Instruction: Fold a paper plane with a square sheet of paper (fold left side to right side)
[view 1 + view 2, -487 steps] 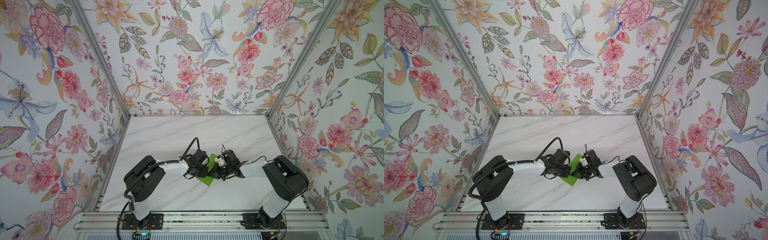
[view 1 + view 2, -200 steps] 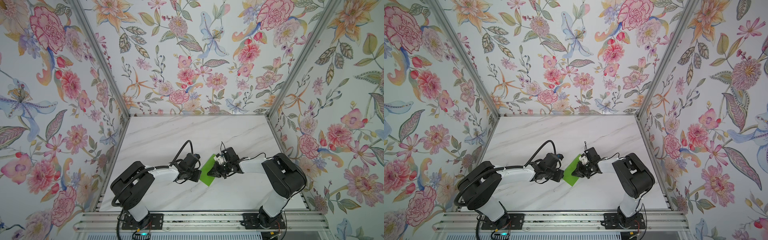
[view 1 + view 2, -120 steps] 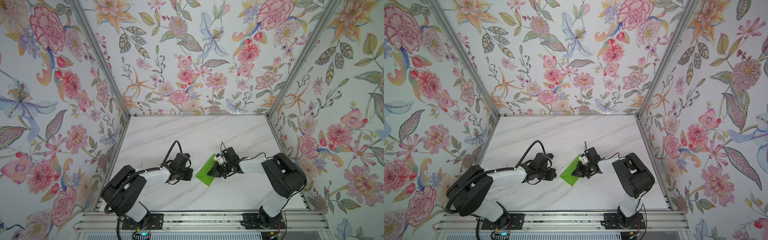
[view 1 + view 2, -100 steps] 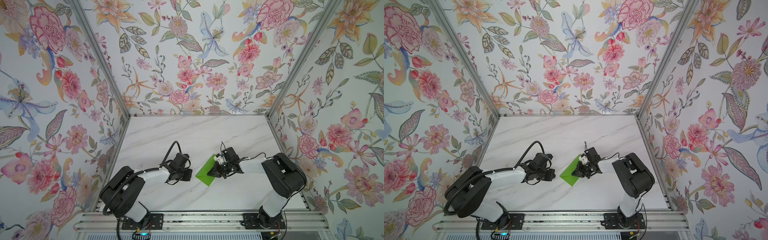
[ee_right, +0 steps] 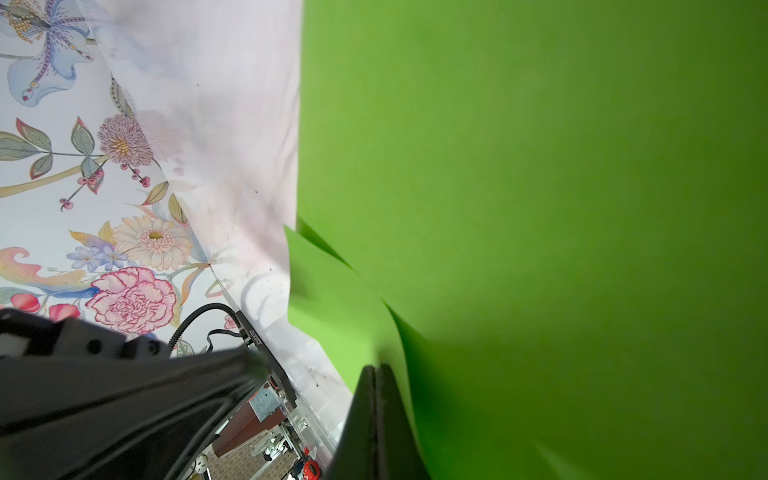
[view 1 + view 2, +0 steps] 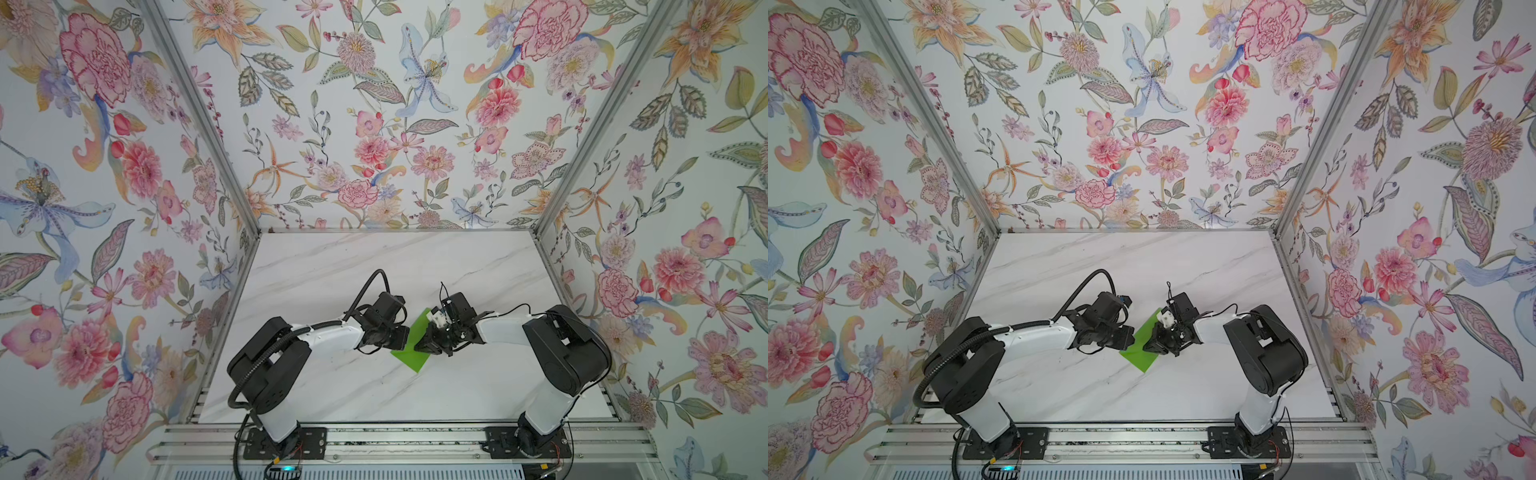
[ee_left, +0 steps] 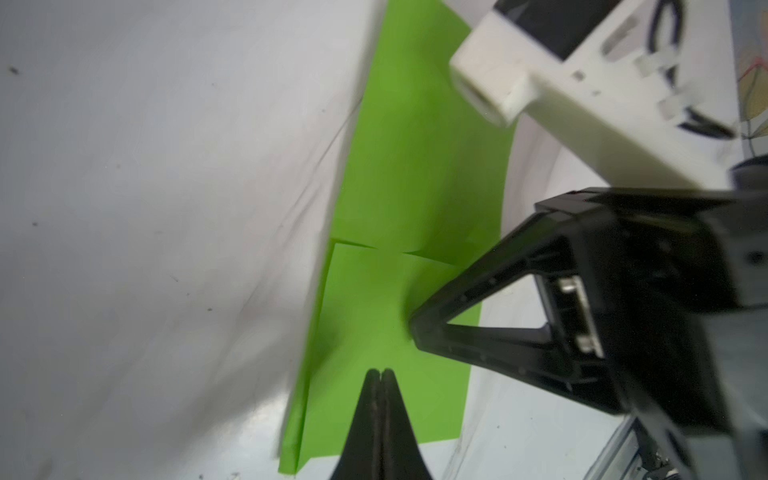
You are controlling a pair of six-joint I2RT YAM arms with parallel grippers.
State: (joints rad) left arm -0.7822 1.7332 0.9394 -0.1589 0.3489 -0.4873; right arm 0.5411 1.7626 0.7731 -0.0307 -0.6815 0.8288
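The square sheet of paper (image 6: pixel 409 358) (image 6: pixel 1138 358) lies bright green and folded into a narrow rectangle on the marble table, between my two grippers. In the left wrist view the paper (image 7: pixel 415 166) shows a cross crease and a doubled layer along one long edge. My left gripper (image 6: pixel 404 336) (image 7: pixel 380 371) is shut with nothing in it, its tips over the paper's left edge. My right gripper (image 6: pixel 417 347) (image 5: pixel 376 368) is shut too, its tip (image 7: pixel 415 328) pressed down on the paper (image 5: pixel 540 166).
The white marble table (image 6: pixel 374 270) is walled by floral panels (image 6: pixel 374 124) at the back and on both sides. An aluminium rail (image 6: pixel 395 434) with both arm bases runs along the front edge. The left arm's cable (image 6: pixel 370 286) loops above its wrist.
My left gripper had drawn away to the left and has now come back right to the paper's left edge. My right gripper has stayed pressed on the paper.
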